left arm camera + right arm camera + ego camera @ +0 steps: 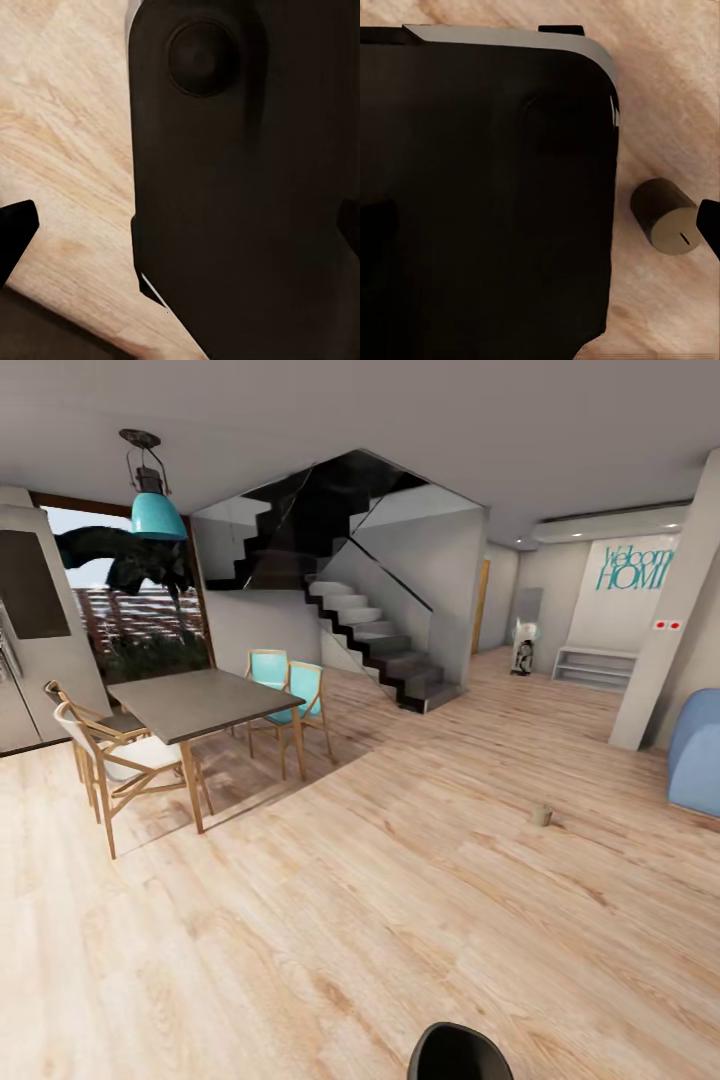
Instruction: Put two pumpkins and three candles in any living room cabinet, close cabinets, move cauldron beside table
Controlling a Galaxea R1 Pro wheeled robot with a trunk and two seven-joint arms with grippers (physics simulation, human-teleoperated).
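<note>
The robot is on its way, I judge; a short beige-cream cylinder candle [664, 217] lies on the pale wooden floor [400, 920] near the right jaws, whose state I cannot tell, and the next move calls for lowering them around it.

- The head view looks from standing height forward and down across an open room: wooden floor [400, 920] in the near ground, dining table [200, 702] at the left, staircase [375, 640] in the middle distance, far wall with lettering [632, 568] at the right.
- The left wrist view looks down, close against a dark robot body panel [240, 195], with a strip of the same plank floor beside it.
- The right wrist view also looks down, close to a dark panel [484, 195], with floor and a candle [664, 216] just beside it.
- All three views share the wooden floor. A small candle [541, 815] stands on it, well ahead in the head view.
</note>
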